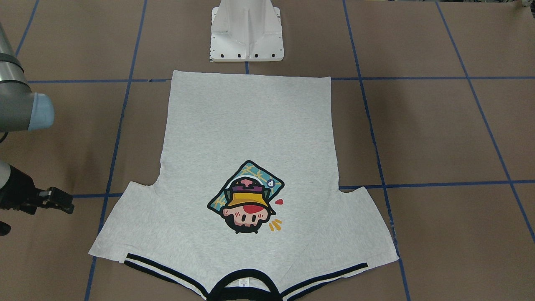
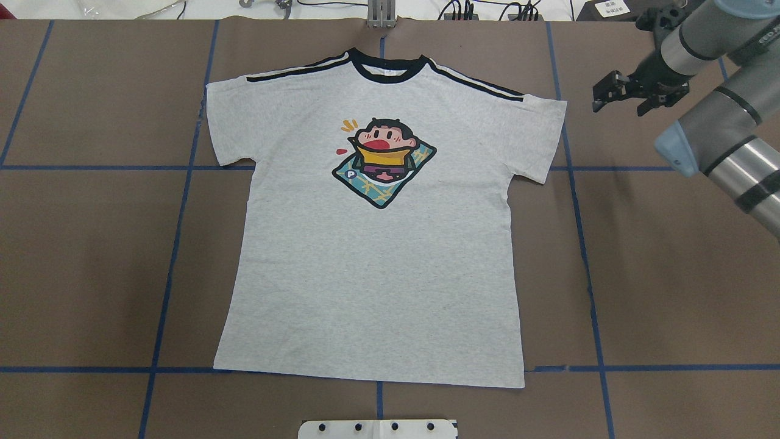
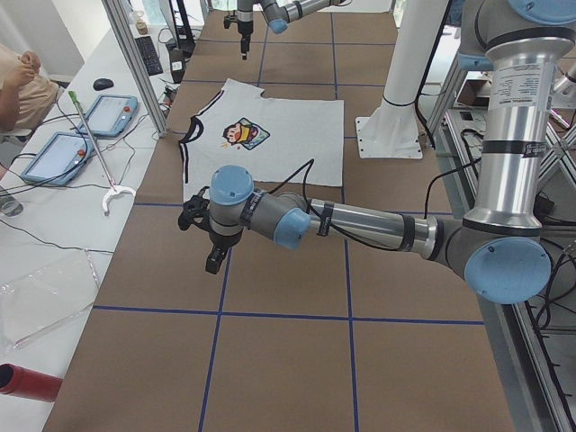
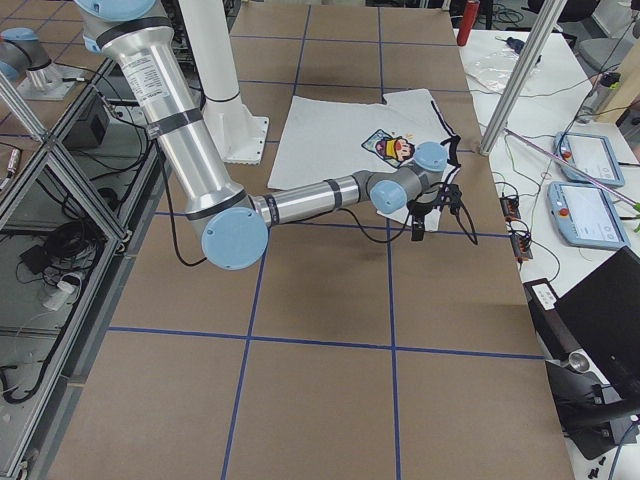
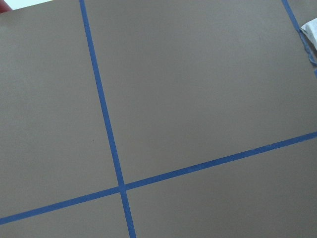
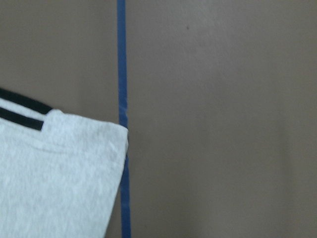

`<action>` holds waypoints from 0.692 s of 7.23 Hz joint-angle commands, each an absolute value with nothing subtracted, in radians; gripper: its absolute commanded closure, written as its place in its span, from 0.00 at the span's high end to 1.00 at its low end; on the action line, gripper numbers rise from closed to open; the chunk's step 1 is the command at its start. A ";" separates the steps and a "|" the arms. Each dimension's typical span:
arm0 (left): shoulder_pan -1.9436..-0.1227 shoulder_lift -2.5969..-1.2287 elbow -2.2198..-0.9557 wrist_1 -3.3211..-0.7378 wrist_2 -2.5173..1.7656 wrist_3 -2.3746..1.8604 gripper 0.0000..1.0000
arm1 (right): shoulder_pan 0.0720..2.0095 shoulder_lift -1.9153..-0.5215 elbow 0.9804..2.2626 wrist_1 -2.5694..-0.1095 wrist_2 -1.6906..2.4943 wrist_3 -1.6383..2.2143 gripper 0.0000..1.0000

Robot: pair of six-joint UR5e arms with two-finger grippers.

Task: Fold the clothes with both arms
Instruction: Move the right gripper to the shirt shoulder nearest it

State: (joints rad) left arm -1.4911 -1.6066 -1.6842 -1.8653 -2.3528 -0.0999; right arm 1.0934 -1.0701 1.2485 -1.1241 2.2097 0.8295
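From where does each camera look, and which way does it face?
Front-facing: across the table, facing the robot, steeply down on the T-shirt; right gripper, pedestal show.
Overhead: above the table at the robot's side, forward and down; right arm shows.
Exterior left: table's left end, along it; left arm near.
Exterior right: table's right end; right arm near.
Left wrist: down on the table; no body.
Right wrist: down on the T-shirt's corner; no body.
Shared: front-facing and overhead show the T-shirt's print, turned opposite ways.

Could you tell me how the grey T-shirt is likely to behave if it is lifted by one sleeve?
Probably floppy: the T-shirt lies thin and flat, so the rest should drape and drag. Likely light, and it may slide on the smooth brown table.
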 commanded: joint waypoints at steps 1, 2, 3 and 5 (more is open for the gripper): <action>-1.491 -1.608 -1.684 -1.865 -2.350 -0.101 1.00 | 1.037 -0.957 1.047 -0.897 2.088 1.036 0.98; -1.491 -1.609 -1.684 -1.865 -2.349 -0.101 1.00 | 1.026 -0.951 0.993 -0.814 2.056 1.072 0.97; -1.491 -1.614 -1.678 -1.865 -2.349 -0.101 1.00 | 1.017 -0.933 0.939 -0.780 2.053 1.118 0.97; -1.489 -1.615 -1.677 -1.864 -2.349 -0.101 1.00 | 0.999 -0.917 0.933 -0.778 2.013 1.143 0.96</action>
State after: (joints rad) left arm -1.4900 -1.6141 -1.6779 -1.8649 -2.3486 -0.1013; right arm 1.0145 -0.9317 0.9466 -0.7867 2.0453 1.1239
